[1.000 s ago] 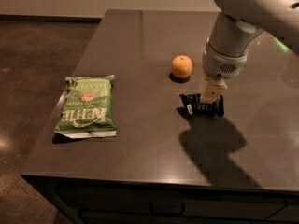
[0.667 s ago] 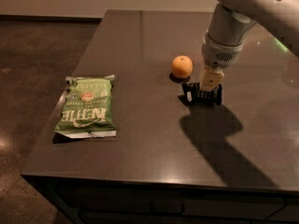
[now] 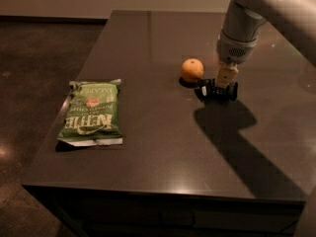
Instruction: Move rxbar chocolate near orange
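Tool (image 3: pixel 217 90), seemingly gripping rxbar chocolate (image 3: pixel 202 90), sits just beside orange (image 3: pixel 192 69).

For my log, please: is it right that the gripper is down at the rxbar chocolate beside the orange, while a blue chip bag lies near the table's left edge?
Not quite: the camera view shows the chip bag is green, not blue. The rest holds: the gripper is down at the rxbar chocolate beside the orange, the bag near the table's left edge.
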Robot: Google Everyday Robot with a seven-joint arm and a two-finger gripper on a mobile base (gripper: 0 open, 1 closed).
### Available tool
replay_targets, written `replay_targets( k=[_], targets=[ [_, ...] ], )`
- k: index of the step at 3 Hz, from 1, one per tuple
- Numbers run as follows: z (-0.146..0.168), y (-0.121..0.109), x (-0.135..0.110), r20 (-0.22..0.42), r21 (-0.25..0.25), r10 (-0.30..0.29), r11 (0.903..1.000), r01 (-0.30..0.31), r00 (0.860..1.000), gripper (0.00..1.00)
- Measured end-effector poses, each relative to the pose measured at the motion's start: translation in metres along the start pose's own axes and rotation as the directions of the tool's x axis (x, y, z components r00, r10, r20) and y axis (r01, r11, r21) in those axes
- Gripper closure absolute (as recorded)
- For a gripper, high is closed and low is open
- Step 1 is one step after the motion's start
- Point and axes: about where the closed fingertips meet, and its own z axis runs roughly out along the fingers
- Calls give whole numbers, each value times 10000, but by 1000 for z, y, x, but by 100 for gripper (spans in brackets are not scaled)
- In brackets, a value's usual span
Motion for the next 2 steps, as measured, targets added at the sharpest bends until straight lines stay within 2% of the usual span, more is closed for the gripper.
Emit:
replay_targets(
  k=[2],
  targets=[
    [4,-6,0,34,99,63,9999,-63,10000,39]
  ],
)
